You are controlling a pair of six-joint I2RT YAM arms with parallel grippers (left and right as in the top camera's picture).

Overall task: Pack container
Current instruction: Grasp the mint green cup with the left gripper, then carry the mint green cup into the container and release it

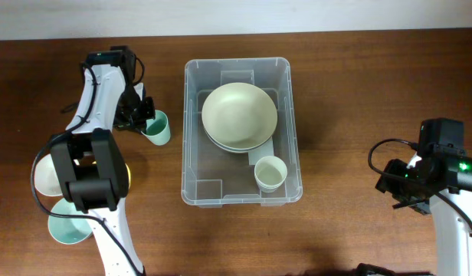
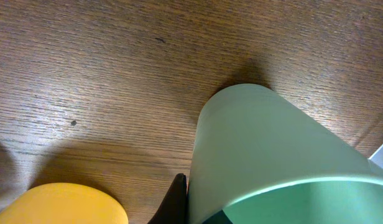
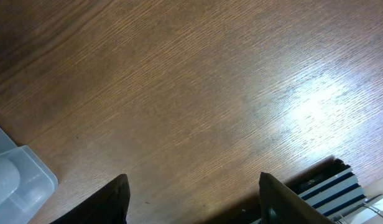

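The container (image 1: 190, 138) is a large clear bin at the table's centre. It holds stacked pale green bowls (image 1: 239, 115) and a pale green cup (image 1: 270, 173). My left gripper (image 1: 148, 123) is shut on a mint green cup (image 1: 158, 129) just left of the container. In the left wrist view the cup (image 2: 266, 149) fills the right half, with one dark finger (image 2: 179, 199) pressed to its side and the other finger hidden. My right gripper (image 1: 408, 195) is open and empty over bare wood at the far right, its fingers spread wide in the right wrist view (image 3: 194, 193).
A yellow dish (image 1: 127, 175) lies under the left arm and also shows in the left wrist view (image 2: 61, 205). A white bowl (image 1: 43, 175) and a mint bowl (image 1: 63, 226) sit at the left edge. The container's corner (image 3: 17, 174) shows in the right wrist view.
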